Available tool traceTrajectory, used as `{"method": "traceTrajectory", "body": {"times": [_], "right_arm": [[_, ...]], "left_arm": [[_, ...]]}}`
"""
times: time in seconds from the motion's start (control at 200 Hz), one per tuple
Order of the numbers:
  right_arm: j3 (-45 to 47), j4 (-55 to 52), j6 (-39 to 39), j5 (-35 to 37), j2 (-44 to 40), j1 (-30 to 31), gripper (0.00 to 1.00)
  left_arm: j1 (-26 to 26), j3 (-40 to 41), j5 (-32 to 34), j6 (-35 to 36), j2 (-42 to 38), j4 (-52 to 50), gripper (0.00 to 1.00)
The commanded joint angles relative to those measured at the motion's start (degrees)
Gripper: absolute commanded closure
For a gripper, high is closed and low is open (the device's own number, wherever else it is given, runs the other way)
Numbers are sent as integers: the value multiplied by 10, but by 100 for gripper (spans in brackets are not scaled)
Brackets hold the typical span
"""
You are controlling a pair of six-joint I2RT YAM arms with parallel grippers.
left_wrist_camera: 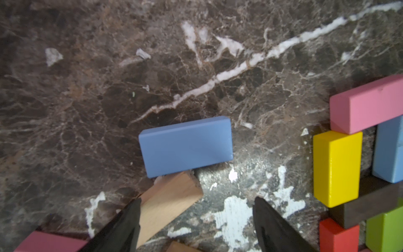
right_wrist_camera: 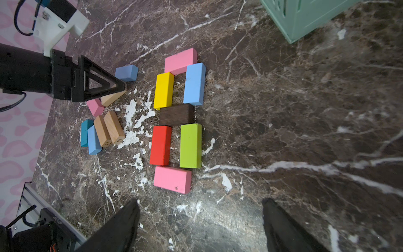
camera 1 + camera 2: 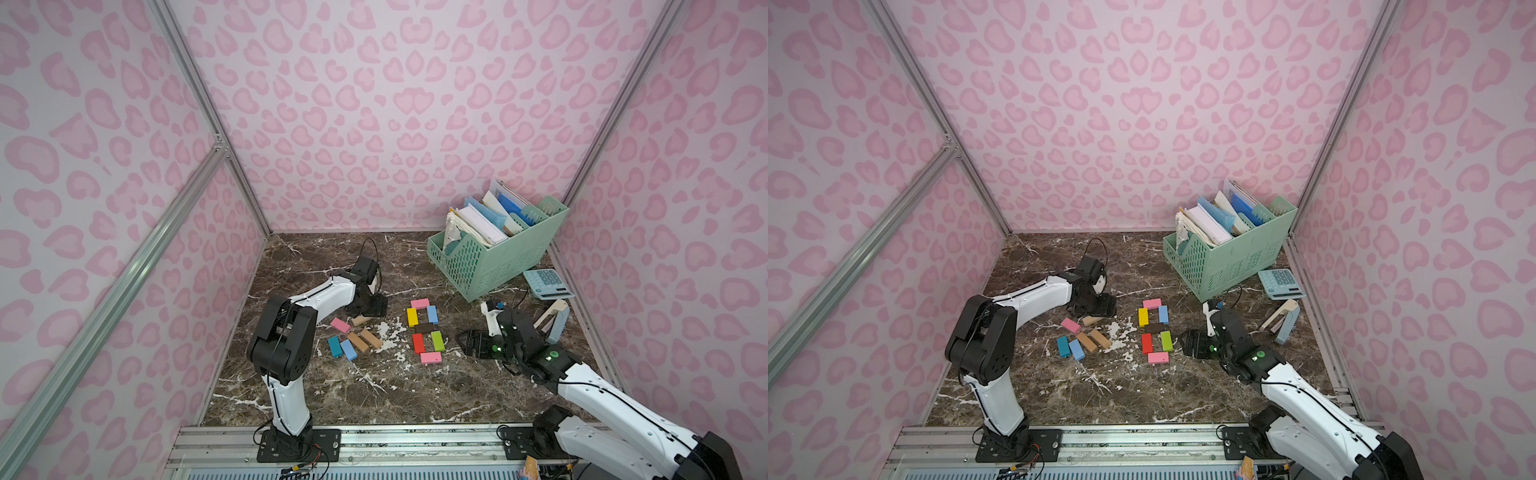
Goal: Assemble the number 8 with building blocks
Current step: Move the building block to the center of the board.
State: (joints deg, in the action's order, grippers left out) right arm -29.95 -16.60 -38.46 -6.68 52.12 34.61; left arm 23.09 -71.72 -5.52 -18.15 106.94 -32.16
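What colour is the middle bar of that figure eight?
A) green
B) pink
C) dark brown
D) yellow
C: the dark brown block lies crosswise, with the yellow block and light blue block on one side, the red block and green block on the other.

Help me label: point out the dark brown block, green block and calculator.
dark brown block [image 2: 176, 115], right wrist view, top face centre.
green block [image 2: 190, 145], right wrist view, top face centre.
calculator [image 3: 547, 281], a top view, keypad.
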Motion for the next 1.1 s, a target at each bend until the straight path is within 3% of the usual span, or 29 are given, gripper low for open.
{"method": "traceTrajectory", "body": {"times": [0.0, 0.235, 0.48, 1.095], "right_arm": [[1, 2, -4, 0, -4, 1, 10], [2, 3, -7, -1, -7, 0, 10], [1, 5, -8, -3, -1, 1, 10], [3, -8, -14, -3, -19, 0, 10]], "left_arm": [[-1, -8, -9, 12, 11, -12, 16], [-1, -7, -9, 18, 9, -12, 16], [5, 64, -31, 15, -19, 18, 17], [114, 200, -37, -24, -103, 20, 19]]}}
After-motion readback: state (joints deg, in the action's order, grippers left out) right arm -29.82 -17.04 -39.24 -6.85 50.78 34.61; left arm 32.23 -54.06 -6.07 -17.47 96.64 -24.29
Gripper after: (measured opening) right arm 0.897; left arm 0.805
